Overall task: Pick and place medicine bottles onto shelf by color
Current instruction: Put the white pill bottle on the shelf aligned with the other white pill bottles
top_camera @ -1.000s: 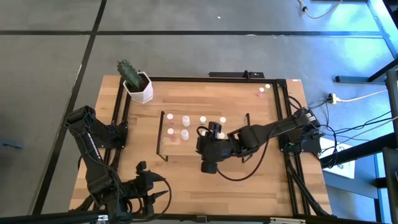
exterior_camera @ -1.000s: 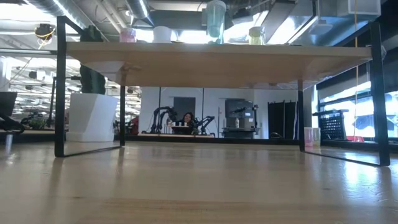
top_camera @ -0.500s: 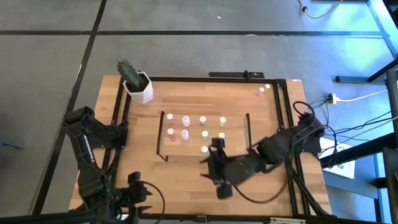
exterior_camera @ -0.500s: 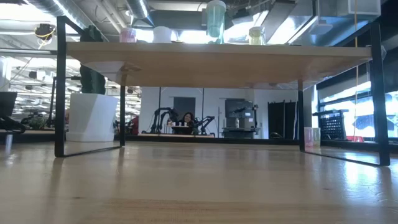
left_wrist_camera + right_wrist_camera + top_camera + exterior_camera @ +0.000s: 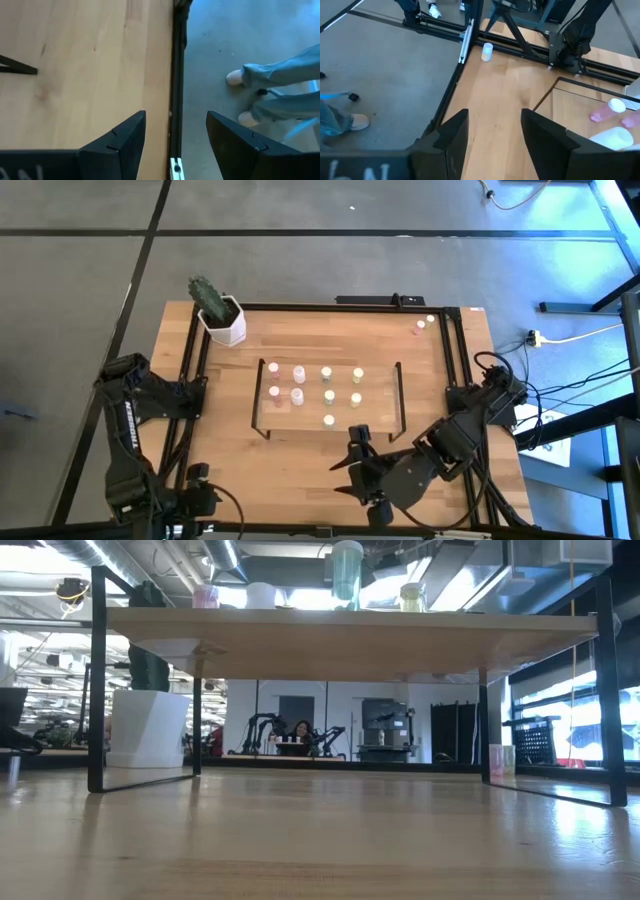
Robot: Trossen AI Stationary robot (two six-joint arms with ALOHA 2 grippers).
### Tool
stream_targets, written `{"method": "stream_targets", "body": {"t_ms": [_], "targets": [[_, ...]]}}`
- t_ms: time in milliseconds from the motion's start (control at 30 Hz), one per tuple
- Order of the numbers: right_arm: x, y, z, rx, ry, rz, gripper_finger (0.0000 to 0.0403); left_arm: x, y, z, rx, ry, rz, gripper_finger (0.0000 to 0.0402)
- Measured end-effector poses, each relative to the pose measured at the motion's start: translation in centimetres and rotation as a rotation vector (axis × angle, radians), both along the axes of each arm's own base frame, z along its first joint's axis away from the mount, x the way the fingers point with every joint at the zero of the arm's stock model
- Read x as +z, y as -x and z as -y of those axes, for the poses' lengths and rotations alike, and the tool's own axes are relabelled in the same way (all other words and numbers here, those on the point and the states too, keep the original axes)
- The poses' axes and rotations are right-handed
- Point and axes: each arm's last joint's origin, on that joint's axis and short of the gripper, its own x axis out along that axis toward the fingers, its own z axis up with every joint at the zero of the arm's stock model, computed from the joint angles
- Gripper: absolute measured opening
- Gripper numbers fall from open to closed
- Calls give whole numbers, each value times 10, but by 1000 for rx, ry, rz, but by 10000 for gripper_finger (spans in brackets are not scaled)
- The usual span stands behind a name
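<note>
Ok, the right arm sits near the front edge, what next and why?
Probably send the open, empty right gripper to the two bottles at the table's far right corner; all but one of the rest stand on the shelf already. The left gripper is moving at front left.

Pink, green, yellow medicine bottles [image 5: 327, 395]

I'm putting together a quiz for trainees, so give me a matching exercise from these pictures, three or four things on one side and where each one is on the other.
Things:
1. cactus pot
2. shelf
3. right gripper
4. two loose bottles

Places:
A. far right corner of the table
B. middle of the table
C. far left corner of the table
D. near edge, in front of the shelf

Pairs: 1-C, 2-B, 3-D, 4-A
</note>
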Motion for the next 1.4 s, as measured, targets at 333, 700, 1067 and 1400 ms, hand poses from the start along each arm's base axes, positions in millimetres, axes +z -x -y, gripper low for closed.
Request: {"method": "stream_targets", "body": {"t_ms": [333,700,1067,1400], "targets": [[0,1,-1,0,-1,-1,183,-17,10,16,32,-1,-30,202],[0,0,-1,0,-1,-2,183,-31,21,28,45,1,-69,202],[-1,0,-1,1,1,-3,183,-56,33,34,108,-62,-222,202],[-1,0,-1,0,1,-3,183,-82,48,26,106,-149,-261,202]]}}
